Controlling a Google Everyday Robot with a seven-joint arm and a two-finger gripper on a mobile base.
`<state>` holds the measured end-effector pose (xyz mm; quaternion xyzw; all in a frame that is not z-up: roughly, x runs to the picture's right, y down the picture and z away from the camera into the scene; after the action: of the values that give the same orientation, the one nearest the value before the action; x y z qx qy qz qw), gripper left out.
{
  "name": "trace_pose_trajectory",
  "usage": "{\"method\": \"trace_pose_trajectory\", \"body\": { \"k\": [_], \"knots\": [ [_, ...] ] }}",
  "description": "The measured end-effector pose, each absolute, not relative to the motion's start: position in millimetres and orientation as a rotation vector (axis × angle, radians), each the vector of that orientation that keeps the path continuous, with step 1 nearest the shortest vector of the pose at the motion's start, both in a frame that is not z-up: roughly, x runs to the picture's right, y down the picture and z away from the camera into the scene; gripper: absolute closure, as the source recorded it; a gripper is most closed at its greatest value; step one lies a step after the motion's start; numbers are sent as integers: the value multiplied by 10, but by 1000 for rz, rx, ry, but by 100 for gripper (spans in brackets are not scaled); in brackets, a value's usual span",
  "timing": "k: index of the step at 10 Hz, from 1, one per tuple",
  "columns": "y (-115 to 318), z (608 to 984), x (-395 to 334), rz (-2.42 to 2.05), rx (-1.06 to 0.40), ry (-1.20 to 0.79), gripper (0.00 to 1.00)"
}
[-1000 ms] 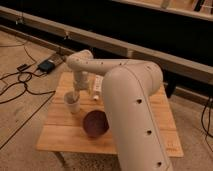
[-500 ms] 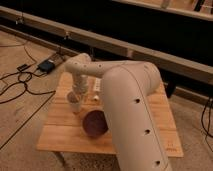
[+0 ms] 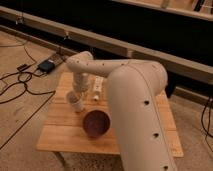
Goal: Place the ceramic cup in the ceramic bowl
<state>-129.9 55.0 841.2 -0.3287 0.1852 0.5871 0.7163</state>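
The hand (image 3: 75, 96) is being held low over the left part of the bench (image 3: 60, 136), right at the ceramic cup (image 3: 78, 105).
The white cup is being met from above by the hand; whether it is being gripped cannot be told. The cup is being kept just behind and left of the ceramic bowl (image 3: 96, 124), apart from it, while the maroon bowl is being carried by the bench near its front edge. A long white block (image 3: 97, 89) is lying just beside the hand, farther back.
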Motion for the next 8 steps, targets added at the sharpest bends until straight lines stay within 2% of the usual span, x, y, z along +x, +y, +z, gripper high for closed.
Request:
{"method": "trace_pose_trajectory", "body": {
  "k": [3, 8],
  "knots": [
    [517, 8177, -1100, 1323, -714, 394, 100],
    [731, 7652, -712, 1344, -718, 377, 100]
  ]
}}
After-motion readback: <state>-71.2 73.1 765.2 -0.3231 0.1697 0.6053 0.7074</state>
